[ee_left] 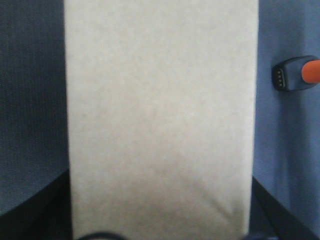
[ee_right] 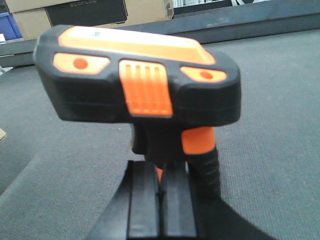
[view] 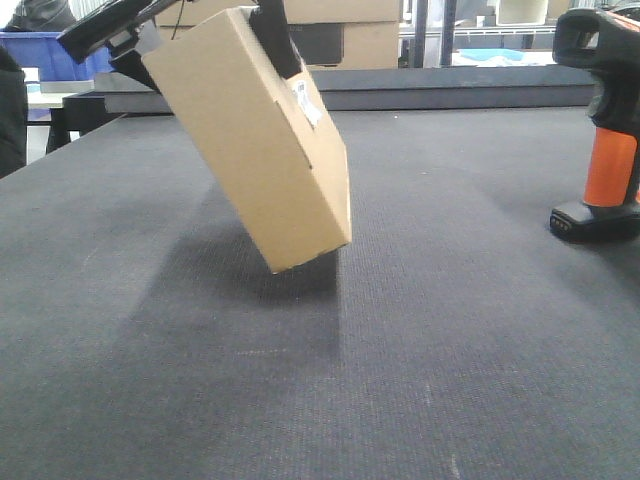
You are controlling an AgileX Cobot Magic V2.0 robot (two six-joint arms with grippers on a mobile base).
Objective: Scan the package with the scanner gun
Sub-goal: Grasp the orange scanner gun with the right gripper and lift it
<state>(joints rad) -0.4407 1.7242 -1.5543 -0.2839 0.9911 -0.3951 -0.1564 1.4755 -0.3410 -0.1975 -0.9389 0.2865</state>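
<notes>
Package (view: 250, 150): plain tan cardboard, tilted

Package (view: 250, 150) tilted, well left of scanner gun (view: 610, 165); scanner gun upright on table (view: 300, 400); cardboard boxes (view: 350, 40) behind.

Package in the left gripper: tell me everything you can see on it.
The package is a plain brown cardboard box, flat and rectangular, with no visible dents. A small white label sits near its upper right edge; the print is unreadable. The left gripper clamps its upper end. It hangs tilted, with its top toward the front view's left and its lowest corner close above the dark table; whether they touch cannot be told.
</notes>
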